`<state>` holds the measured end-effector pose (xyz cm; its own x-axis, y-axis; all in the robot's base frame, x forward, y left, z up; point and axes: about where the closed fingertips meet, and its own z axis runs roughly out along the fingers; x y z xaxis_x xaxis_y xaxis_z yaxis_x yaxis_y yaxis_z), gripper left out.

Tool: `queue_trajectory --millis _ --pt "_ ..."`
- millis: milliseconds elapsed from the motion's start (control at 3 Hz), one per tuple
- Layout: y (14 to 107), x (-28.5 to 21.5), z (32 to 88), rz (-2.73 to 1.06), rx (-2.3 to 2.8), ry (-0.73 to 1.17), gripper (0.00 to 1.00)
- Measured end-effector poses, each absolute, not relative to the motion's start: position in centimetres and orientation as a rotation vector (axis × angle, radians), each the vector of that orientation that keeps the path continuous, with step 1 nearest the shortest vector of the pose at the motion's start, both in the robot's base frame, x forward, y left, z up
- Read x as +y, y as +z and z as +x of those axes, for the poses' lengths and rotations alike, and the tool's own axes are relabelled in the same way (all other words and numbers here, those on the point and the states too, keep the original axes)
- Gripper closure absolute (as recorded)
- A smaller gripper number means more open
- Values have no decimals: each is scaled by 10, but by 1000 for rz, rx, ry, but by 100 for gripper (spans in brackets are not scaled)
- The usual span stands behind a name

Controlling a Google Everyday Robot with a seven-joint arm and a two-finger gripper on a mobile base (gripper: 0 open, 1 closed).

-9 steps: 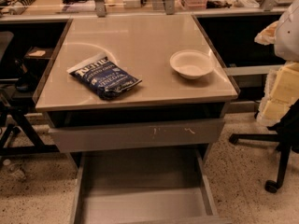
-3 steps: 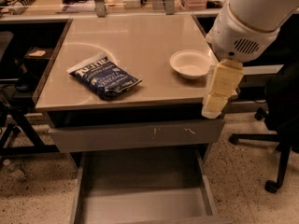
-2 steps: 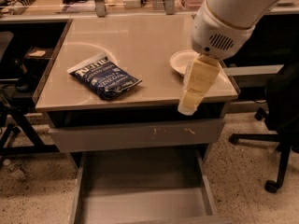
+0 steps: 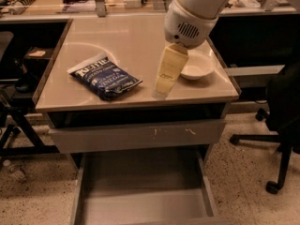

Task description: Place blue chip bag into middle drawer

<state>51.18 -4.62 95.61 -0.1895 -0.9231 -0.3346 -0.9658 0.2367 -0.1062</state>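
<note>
Evidently the crinkly dark navy-blue chip bag with white lettering (image 4: 105, 77) is to be treated as light, soft and easily crushed. Its foil skin is likely to be slippery and to buckle under a pinch, and the chips inside are judged fragile. It is seen lying flat at the left centre of the frame, on the glossy beige tabletop (image 4: 126, 34), with nothing touching it. A hold is best taken on the puffed middle or across a raised crimped edge, since little purchase is offered by a flat bag on a smooth top. The cream-coloured gripper (image 4: 160, 93) is held low over the table at the centre of the frame, between the bag and the shallow white bowl (image 4: 199, 65), apart from both. Whether it is spread or pressed together cannot be told. Below the tabletop a grey drawer with a pale-scratched front (image 4: 136, 135) is seen shut. Under that, at the bottom of the frame, the wide grey metal middle drawer (image 4: 140, 175) is pulled out. A speckled floor (image 4: 243, 186) and a dark office chair (image 4: 281, 121) are seen at the right.
</note>
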Motion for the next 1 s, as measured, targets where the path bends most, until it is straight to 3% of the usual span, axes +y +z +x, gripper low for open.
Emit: queue_trajectory --millis 667,1000 --pt "962 -29 537 -1644 2193 192 0" --pt "963 4 614 -1528 2253 228 0"
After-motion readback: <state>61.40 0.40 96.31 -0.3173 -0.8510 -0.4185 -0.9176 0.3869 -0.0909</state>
